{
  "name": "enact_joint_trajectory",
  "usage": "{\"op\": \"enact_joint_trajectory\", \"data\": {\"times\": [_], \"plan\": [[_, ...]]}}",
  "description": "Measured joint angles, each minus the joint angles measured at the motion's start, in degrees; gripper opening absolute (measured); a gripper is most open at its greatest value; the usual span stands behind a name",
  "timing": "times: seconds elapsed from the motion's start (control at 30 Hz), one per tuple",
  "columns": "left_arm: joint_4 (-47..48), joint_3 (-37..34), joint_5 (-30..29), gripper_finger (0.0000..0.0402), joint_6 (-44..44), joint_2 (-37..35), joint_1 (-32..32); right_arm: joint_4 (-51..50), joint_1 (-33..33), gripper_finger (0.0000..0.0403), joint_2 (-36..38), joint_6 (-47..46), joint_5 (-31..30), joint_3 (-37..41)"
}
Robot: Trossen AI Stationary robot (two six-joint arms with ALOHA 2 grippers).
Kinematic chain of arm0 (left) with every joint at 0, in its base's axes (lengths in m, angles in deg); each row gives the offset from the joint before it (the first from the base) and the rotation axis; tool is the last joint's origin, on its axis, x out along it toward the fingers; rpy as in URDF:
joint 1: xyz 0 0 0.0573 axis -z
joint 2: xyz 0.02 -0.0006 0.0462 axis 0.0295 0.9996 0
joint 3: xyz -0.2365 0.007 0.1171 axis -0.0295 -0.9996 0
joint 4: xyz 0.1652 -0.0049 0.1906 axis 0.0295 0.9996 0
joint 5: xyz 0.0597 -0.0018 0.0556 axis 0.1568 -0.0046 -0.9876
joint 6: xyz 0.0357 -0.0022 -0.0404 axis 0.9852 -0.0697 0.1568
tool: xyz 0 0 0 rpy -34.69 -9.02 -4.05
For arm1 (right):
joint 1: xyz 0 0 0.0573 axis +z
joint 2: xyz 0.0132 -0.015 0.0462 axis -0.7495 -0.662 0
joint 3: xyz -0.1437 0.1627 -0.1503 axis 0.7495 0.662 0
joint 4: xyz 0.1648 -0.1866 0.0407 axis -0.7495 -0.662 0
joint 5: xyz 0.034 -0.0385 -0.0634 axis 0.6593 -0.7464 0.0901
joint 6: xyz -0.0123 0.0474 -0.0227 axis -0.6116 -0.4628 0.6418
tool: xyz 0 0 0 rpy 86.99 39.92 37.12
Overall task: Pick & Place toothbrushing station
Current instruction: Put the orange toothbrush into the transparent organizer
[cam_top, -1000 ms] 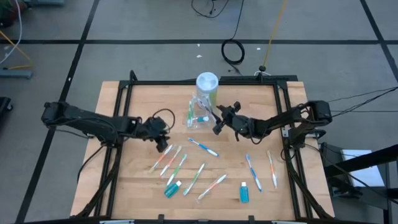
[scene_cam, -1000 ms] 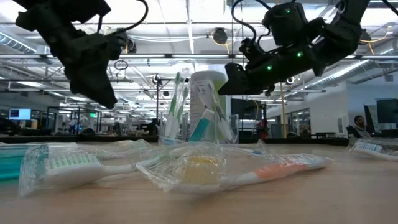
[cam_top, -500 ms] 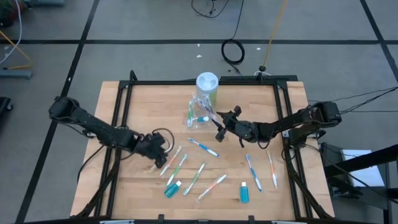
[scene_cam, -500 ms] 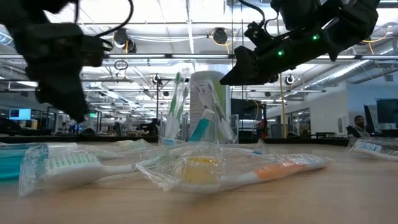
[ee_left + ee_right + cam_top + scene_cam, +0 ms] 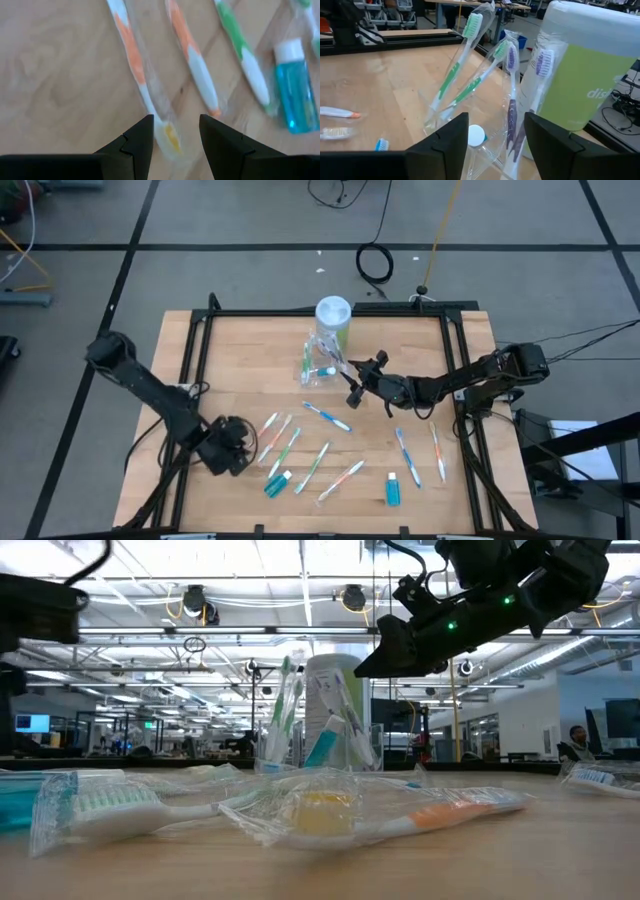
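Observation:
Wrapped toothbrushes lie flat on the wooden table, among them an orange-white one [image 5: 265, 435] and a green one [image 5: 287, 448]. Two blue tubes [image 5: 278, 483] [image 5: 392, 490] lie near the front edge. A small clear cup [image 5: 320, 365] stands far centre with green toothbrushes [image 5: 455, 70], two purple ones [image 5: 511, 90] and a white-capped tube [image 5: 476, 134] leaning in it. My left gripper [image 5: 243, 448] is open, pointing steeply down at the near end of the orange-white toothbrush [image 5: 167, 137], which shows between its fingers. My right gripper [image 5: 348, 383] hangs open beside the cup.
A white and green canister [image 5: 333, 320] stands just behind the cup. More wrapped toothbrushes lie at centre [image 5: 328, 417] and right [image 5: 405, 452], [image 5: 437, 450]. A black frame [image 5: 200, 360] rims the table. Bare wood lies at the far left.
My left gripper has swung from the table's left middle toward the near edge, sinking and turning, and now points at the near ends of the left toothbrushes. My right gripper rose a little beside the cup, then kept still. Both stayed open.

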State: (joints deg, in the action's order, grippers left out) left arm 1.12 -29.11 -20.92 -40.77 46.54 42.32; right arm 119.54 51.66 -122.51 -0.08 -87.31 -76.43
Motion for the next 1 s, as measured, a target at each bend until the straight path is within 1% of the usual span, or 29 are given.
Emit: {"op": "enact_joint_trajectory", "data": {"times": [0.17,0.4,0.47,0.63,0.73,0.83,1.0], "plan": [[-0.55,0.00,-2.82,0.0163,-2.37,4.87,4.58,0.00,0.00,0.0183,0.00,0.00,0.00,0.00],[-0.02,0.39,-5.30,0.0163,-2.47,12.39,6.48,0.00,0.00,0.0180,-0.02,-0.02,0.00,-0.02],[0.21,0.41,-5.93,0.0163,-2.54,13.36,6.77,0.36,0.00,0.0180,-0.02,-0.04,0.00,-0.02],[1.18,0.24,-6.25,0.0160,-2.63,13.15,7.01,0.44,0.00,0.0177,-0.04,-1.02,0.00,-0.02],[1.40,0.11,-5.99,0.0136,-1.19,12.70,6.97,0.44,0.00,0.0176,-0.04,-1.73,0.00,-0.02],[1.60,0.03,-5.99,0.0098,-0.97,12.16,6.93,0.44,0.00,0.0176,-0.04,-1.62,0.56,-0.02],[1.76,-0.09,-5.93,0.0038,-0.82,10.02,6.86,0.46,-0.02,0.0176,-0.04,-1.53,3.23,-0.04]]}}
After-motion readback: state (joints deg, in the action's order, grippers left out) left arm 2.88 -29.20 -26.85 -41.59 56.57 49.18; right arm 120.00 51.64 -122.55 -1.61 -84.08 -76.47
